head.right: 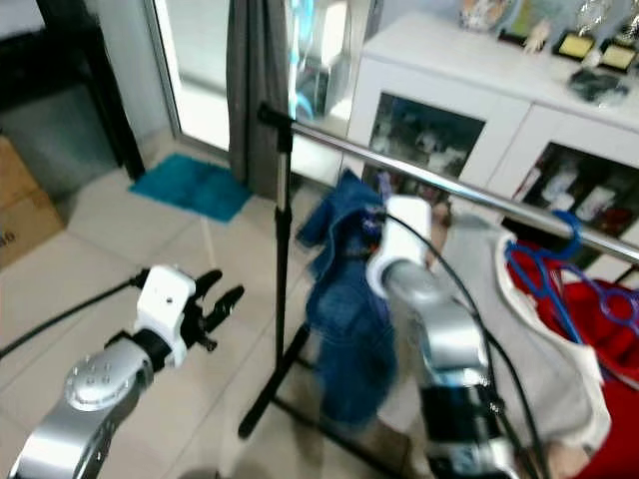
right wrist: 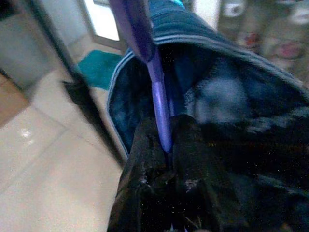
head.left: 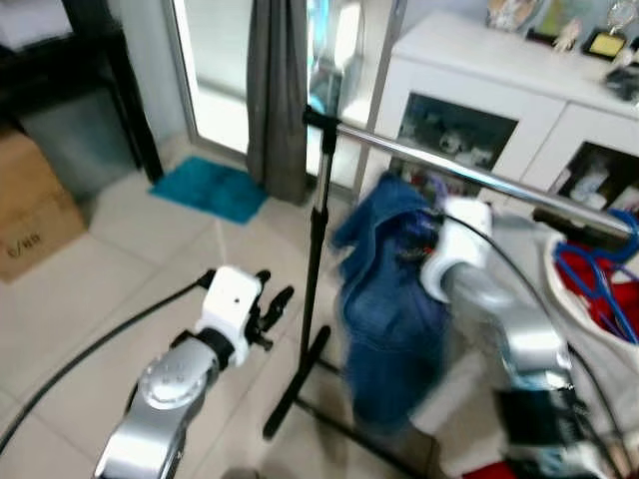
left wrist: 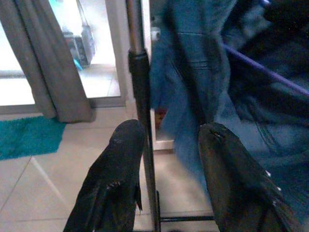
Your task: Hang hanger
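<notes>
Pale floor tiles (head.left: 120, 249) cover this room, with a teal mat (head.left: 212, 190) lying before a grey curtain (head.left: 278, 90) and a bright glass door. On the right stands a white cabinet (head.left: 479, 80) with glass fronts. Before it is a clothes rack: a black upright pole (head.left: 318, 230) that carries a silver rail (head.left: 469, 172).

Just under the rail, the right gripper (right wrist: 166, 145) has its two black fingers pressed together on a thin purple hanger (right wrist: 157, 82). A blue denim garment (head.left: 389, 299) hangs on this hanger and drapes down beside the pole. The left gripper (left wrist: 166, 169) is lower, near the pole, with its fingers spread apart and nothing between them. Further right on the rail hang a blue hanger (head.right: 544, 274) and red and white clothes.
</notes>
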### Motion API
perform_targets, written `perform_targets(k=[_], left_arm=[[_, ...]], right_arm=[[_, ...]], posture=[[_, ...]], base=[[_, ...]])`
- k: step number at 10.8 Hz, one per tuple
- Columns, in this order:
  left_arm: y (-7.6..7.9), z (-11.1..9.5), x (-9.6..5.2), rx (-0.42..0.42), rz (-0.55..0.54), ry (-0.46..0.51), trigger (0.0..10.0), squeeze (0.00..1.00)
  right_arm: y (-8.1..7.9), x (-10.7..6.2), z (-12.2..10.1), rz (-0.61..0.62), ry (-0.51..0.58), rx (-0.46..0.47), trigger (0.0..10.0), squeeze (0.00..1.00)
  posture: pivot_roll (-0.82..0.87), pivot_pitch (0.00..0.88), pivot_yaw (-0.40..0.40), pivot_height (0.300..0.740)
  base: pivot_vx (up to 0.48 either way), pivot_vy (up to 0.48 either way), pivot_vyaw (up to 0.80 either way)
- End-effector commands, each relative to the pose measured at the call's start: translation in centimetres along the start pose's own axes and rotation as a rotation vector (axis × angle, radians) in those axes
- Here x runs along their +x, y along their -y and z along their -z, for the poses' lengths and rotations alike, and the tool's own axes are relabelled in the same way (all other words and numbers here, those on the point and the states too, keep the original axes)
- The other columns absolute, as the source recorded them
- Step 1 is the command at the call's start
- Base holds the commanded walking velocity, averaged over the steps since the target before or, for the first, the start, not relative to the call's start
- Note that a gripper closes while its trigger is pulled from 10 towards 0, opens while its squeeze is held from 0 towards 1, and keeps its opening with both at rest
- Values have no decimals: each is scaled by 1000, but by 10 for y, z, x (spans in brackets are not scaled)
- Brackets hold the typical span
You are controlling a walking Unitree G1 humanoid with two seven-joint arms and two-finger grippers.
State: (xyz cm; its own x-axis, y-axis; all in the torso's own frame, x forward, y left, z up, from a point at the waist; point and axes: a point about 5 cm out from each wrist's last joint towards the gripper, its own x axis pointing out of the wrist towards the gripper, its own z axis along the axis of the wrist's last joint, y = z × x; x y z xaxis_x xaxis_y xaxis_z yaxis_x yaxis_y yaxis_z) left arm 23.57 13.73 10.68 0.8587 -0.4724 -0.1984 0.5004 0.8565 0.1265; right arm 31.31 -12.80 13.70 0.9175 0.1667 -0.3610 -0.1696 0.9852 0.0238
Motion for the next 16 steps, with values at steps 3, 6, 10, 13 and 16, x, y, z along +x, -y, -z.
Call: perform_targets(k=[3, 6, 10, 13, 16], left_arm=[[3, -9, 1, 9, 46, 40, 10000, 0], [4, -13, 2, 28, 65, 53, 10000, 0], [5, -23, -2, 41, 113, 96, 10000, 0], [6, -21, -4, 53, 131, 83, 10000, 0], [1, -22, 1, 33, 96, 83, 10000, 0]], right_arm=[[18, 11, -24, 106, 30, 50, 10000, 0], [19, 25, -45, 101, 62, 48, 10000, 0], [11, 48, -48, 67, -36, 36, 10000, 0], [4, 53, -35, 26, -116, 42, 10000, 4], [9, 45, -56, -59, 77, 82, 10000, 1000]], posture=[[152, 0, -58, 740], [158, 0, -65, 740], [169, 0, -77, 740], [167, 0, -76, 740], [157, 0, -59, 740]], base=[[0, 0, 0], [0, 0, 0], [0, 0, 0], [0, 0, 0], [0, 0, 0]])
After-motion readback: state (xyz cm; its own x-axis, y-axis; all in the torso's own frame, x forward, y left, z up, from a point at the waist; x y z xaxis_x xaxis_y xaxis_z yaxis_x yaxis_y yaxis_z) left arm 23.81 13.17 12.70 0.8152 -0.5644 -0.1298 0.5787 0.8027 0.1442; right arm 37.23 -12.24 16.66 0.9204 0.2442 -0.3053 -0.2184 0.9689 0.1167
